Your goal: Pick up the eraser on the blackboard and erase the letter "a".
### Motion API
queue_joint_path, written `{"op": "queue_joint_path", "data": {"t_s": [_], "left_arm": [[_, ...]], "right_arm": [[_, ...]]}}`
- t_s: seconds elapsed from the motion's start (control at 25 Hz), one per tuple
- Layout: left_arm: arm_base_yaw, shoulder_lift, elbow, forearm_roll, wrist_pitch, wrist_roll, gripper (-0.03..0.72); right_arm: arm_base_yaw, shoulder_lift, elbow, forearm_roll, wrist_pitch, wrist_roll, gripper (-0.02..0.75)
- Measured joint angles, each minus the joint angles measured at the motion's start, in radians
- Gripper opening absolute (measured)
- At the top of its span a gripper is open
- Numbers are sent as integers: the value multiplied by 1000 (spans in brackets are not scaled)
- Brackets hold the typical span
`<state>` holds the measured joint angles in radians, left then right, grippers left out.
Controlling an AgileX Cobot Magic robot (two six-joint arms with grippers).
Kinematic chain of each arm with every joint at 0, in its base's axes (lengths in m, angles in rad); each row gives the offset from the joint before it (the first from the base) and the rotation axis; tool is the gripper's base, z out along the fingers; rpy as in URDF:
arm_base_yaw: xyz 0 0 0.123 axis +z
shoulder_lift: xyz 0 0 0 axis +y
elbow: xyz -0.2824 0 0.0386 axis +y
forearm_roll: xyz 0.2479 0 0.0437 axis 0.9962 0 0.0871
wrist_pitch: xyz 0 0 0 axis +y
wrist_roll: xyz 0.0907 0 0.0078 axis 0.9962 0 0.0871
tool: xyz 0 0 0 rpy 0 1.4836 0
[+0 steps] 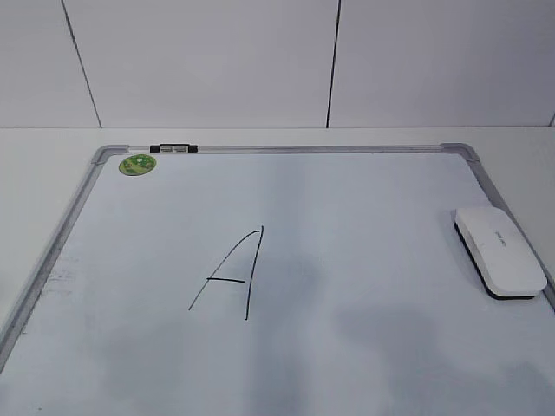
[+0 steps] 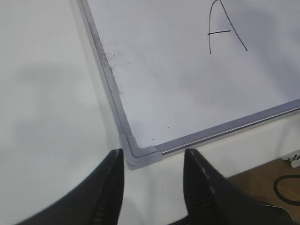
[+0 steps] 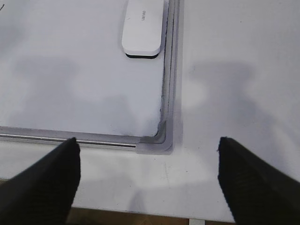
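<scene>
The eraser (image 1: pixel 499 250), a white block with a dark base, lies on the blackboard (image 1: pixel 286 149) against its right frame; the right wrist view shows it (image 3: pixel 143 28) ahead by that frame (image 3: pixel 169 93). A large angular capital "A" (image 1: pixel 232 276) is drawn mid-board, also in the left wrist view (image 2: pixel 225 28). No small cursive "a" shows in any view. My left gripper (image 2: pixel 153 153) is open and empty above the board's near left corner (image 2: pixel 140 157). My right gripper (image 3: pixel 147 140) is wide open and empty above the near right corner. Neither gripper shows in the exterior view.
A round green sticker (image 1: pixel 138 163) and a small black-and-white clip (image 1: pixel 173 148) sit at the board's far left top. The white table (image 1: pixel 52 173) surrounds the board. Its near edge (image 3: pixel 140 212) runs just below both grippers, with wooden floor and a black cable (image 2: pixel 286 190) beyond.
</scene>
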<state>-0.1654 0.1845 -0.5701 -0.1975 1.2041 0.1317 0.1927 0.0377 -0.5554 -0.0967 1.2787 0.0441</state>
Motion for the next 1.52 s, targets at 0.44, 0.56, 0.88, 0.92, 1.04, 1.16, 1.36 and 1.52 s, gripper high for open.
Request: {"op": "queue_joint_path", "data": {"t_s": [0.44, 0.56, 0.88, 0.92, 1.04, 1.16, 1.36, 1.52], "left_arm": [[0, -13, 63, 26, -93, 0, 318], [0, -13, 63, 26, -95, 0, 318], [0, -13, 63, 26, -96, 0, 317], [0, -13, 63, 26, -96, 0, 315], [0, -13, 63, 26, -96, 0, 306], [0, -13, 63, 26, -96, 0, 301], [0, -42, 63, 26, -96, 2, 298], [0, -109, 63, 26, -96, 2, 298]], "right_arm": [[0, -4, 49, -18, -111, -11, 754], [0, -4, 54, -21, -119, -11, 755], [0, -4, 54, -23, -125, -13, 754], [0, -4, 54, -23, -125, -13, 754], [0, -4, 54, -23, -127, -13, 754], [0, -4, 54, -23, -127, -13, 754], [0, -17, 55, -24, -128, -13, 754], [0, -44, 55, -24, -129, -13, 754]]}}
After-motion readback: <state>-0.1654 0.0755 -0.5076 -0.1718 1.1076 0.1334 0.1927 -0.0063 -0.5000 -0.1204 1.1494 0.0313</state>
